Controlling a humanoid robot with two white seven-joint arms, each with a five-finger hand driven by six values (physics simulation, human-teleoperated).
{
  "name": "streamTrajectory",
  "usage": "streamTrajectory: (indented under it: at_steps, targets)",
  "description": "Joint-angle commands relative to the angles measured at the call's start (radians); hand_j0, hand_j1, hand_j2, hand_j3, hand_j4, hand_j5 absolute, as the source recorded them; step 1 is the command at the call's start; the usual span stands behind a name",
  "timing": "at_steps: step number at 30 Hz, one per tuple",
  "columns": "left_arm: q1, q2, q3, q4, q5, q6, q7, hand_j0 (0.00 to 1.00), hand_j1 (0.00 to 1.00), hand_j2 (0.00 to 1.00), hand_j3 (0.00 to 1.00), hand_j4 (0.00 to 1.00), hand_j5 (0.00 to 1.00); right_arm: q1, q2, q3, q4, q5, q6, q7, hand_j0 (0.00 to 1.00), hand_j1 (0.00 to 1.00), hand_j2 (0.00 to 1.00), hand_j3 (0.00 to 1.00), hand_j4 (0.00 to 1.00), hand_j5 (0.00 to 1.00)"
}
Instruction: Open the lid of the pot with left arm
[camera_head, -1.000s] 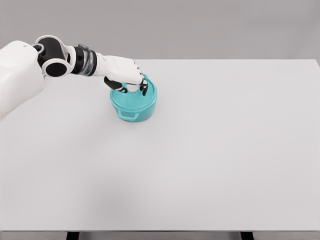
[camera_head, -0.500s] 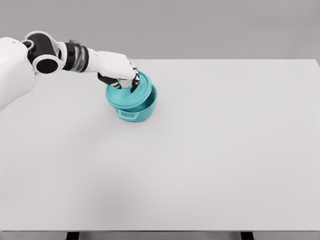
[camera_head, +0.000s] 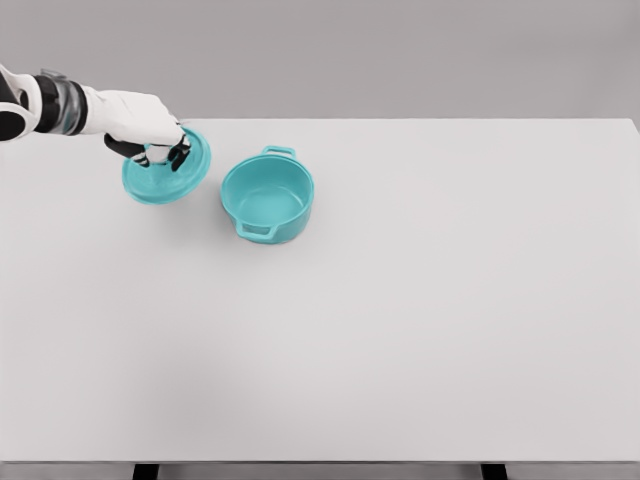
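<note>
Our left hand (camera_head: 152, 135) has its fingers curled down around the knob of the teal lid (camera_head: 167, 168) and pinches it from above; the lid hangs tilted in this grip, its far edge higher than the near one. We hold it at about 9 o'clock from the pot (camera_head: 267, 199), clearly apart from it, over the white table (camera_head: 420, 300); the pot itself stands at about 11 o'clock from the table's middle.

What has changed is plain; 1 second ago the hand was pressed on the lid while it sat on the pot; half a second ago the lid was already lifted and slid partly off toward the left; now it is fully clear, and we see the empty teal inside of the pot and its 2 handles. We judge the opening as done in substance; only putting the lid down may remain.

Some things we cannot see well; the knob is hidden under the fingers, the forearm is cut off at the left border, and our right arm does not appear.
</note>
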Motion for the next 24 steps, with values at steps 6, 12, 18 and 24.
streamTrajectory:
  at_steps: [6, 12, 18, 24]
  targets:
    - [0.003, -0.002, 0.002, 0.022, -0.022, 0.003, 0.001, 1.00, 1.00, 1.00, 1.00, 1.00, 1.00, 0.000, 0.000, 0.000, 0.000, 0.000, 0.000, 0.000, 1.00, 1.00, 1.00, 1.00, 1.00, 1.00]
    - [0.003, 0.003, 0.002, 0.022, -0.022, 0.003, 0.001, 1.00, 1.00, 1.00, 1.00, 1.00, 1.00, 0.000, 0.000, 0.000, 0.000, 0.000, 0.000, 0.000, 1.00, 1.00, 1.00, 1.00, 1.00, 1.00]
    - [0.038, 0.103, 0.011, 0.218, 0.191, 0.003, 0.001, 1.00, 1.00, 1.00, 1.00, 1.00, 1.00, 0.000, 0.000, 0.000, 0.000, 0.000, 0.000, 0.000, 1.00, 1.00, 1.00, 1.00, 1.00, 1.00]
    - [0.038, 0.100, 0.011, 0.235, 0.193, 0.003, 0.001, 1.00, 1.00, 1.00, 1.00, 1.00, 1.00, 0.000, 0.000, 0.000, 0.000, 0.000, 0.000, 0.000, 1.00, 1.00, 1.00, 1.00, 1.00, 1.00]
